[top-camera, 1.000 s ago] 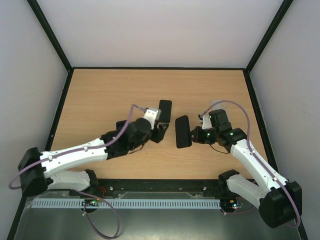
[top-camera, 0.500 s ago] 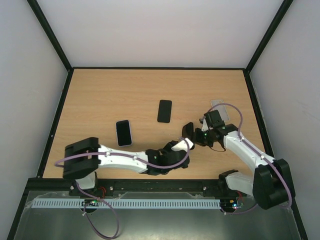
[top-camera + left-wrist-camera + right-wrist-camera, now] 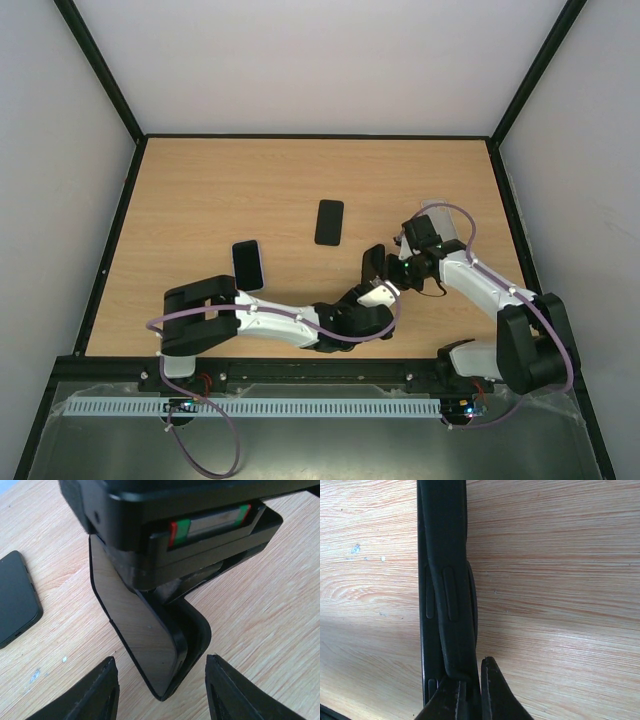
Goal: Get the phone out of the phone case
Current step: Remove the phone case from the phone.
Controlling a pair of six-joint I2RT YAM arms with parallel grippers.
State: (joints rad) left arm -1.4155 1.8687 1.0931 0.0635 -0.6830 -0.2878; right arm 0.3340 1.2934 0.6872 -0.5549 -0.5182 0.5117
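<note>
In the left wrist view the black phone stands on edge, its glossy screen showing. A black soft phone case has come away from its lower corner. My left gripper is open, with one finger on each side of that corner and neither touching it. My right gripper is shut on the case's thin side wall, beside the phone's edge. From above, the phone sits between the left gripper and the right gripper.
Two other black phones lie flat, one mid-table and one to the left. The former also shows in the left wrist view. A pale flat piece lies behind the right arm. Black strips edge the wooden table.
My left arm swung from the middle of the table to the front right, up to the held phone. The right gripper drew the phone rightward and stood it on edge.
</note>
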